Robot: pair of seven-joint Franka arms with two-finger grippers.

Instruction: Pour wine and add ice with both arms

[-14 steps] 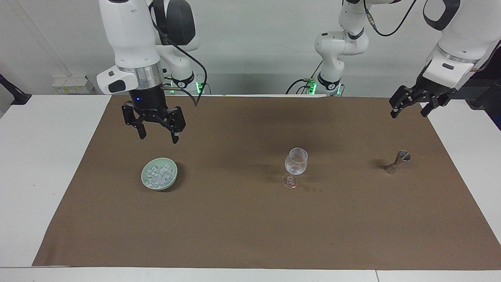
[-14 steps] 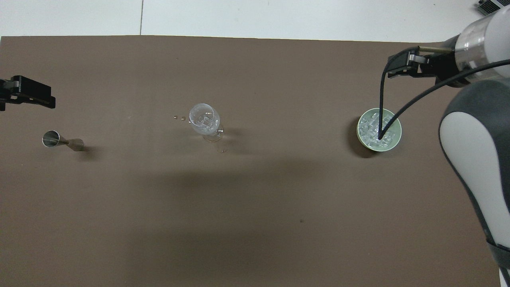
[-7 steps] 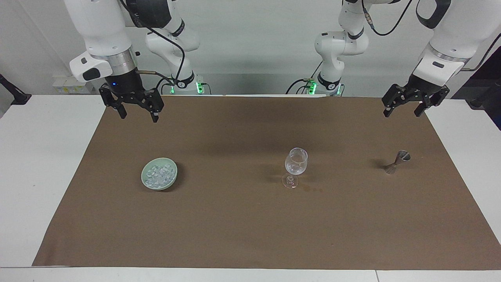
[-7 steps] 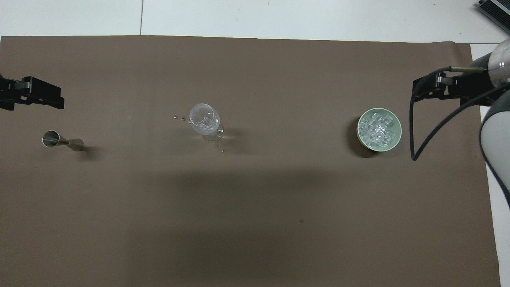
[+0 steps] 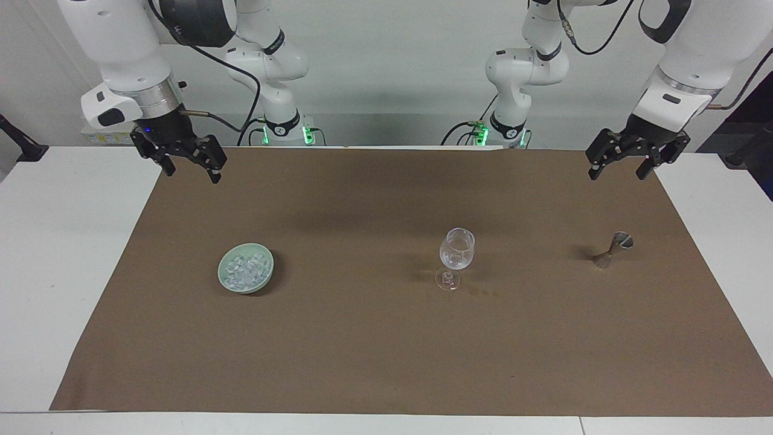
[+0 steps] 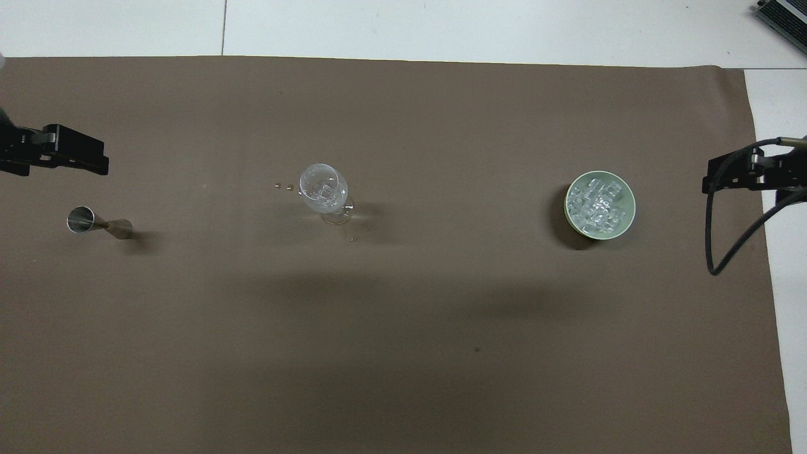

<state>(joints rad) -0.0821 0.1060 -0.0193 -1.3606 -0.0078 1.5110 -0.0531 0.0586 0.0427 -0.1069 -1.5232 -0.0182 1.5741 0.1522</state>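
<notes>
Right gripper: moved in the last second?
Yes. The right gripper, open and empty, has pulled away from over the bowl of ice toward the robots' edge of the brown mat, at the right arm's end.

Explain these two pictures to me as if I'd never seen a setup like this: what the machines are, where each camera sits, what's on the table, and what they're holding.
These are two white robot arms, each ending in a black two-finger gripper. One picture looks at them from across the table; the other looks down from above their own end, so the sides appear swapped.

A brown mat covers the table. On it stand a green bowl of ice toward the right arm's end, a stemmed wine glass with ice in it near the middle, and a small metal measuring cup toward the left arm's end.

The right gripper hangs raised near the mat's side edge at the right arm's end, open and empty. The left gripper does likewise at its end. Nothing is held.
</notes>
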